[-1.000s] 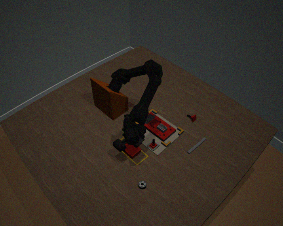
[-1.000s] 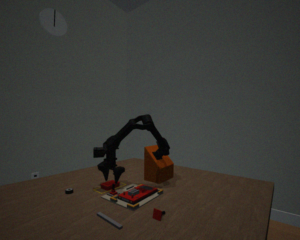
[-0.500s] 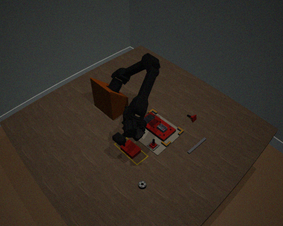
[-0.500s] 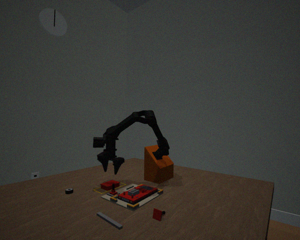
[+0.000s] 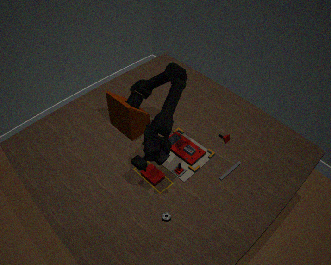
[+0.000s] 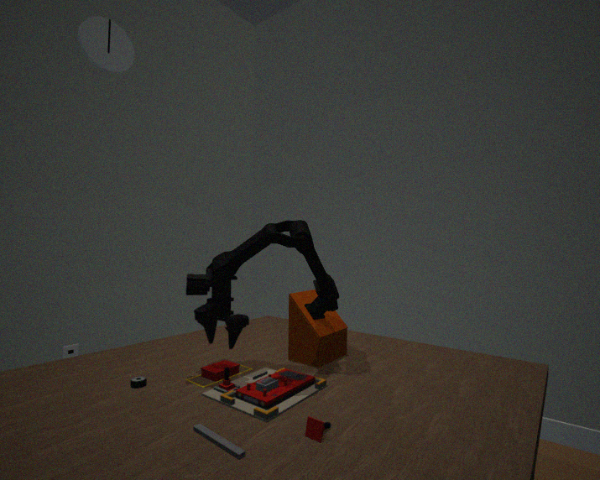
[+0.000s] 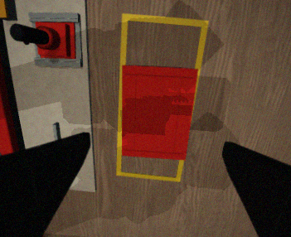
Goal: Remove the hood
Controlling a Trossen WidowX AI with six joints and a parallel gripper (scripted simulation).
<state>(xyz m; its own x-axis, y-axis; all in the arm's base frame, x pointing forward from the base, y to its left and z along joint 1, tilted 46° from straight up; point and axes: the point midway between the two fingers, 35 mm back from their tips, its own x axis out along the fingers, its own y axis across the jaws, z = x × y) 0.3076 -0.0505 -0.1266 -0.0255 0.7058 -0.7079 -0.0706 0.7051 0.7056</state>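
I am looking down through the wrist view at the red hood (image 7: 157, 111), which is lying flat inside the yellow marked area (image 7: 202, 50) on the bench (image 5: 74, 148). The hood is a flat rectangular slab with a matte red face; its long left edge is sitting on or just over the yellow line, and bare wood is showing inside the outline beyond both short ends. The bench is showing a brown wood grain with soft shadows falling across it.

The hand (image 6: 221, 331) is hanging above the hood with its two dark, tapering fingers spread wide, touching nothing and holding nothing. From the exterior view I am seeing a clear gap of air between the fingertips and the hood (image 6: 220, 368).

Just right of the marked area, a pale base mat (image 5: 171, 164) with yellow-and-grey corner brackets is carrying the red toy car chassis (image 5: 185, 148), a flat red plate with a small grey block on top. On the same mat a small grey-framed square holder (image 7: 55, 39) is holding a red block with a black peg standing in it.

Loose on the bench I am seeing a grey flat bar (image 5: 229, 170), a small metallic ring (image 5: 166, 216) near the front edge, and a small red piece with a black stub (image 5: 225, 138) on the far right. The black arm is rising from an orange wedge-shaped pedestal (image 5: 122, 119).
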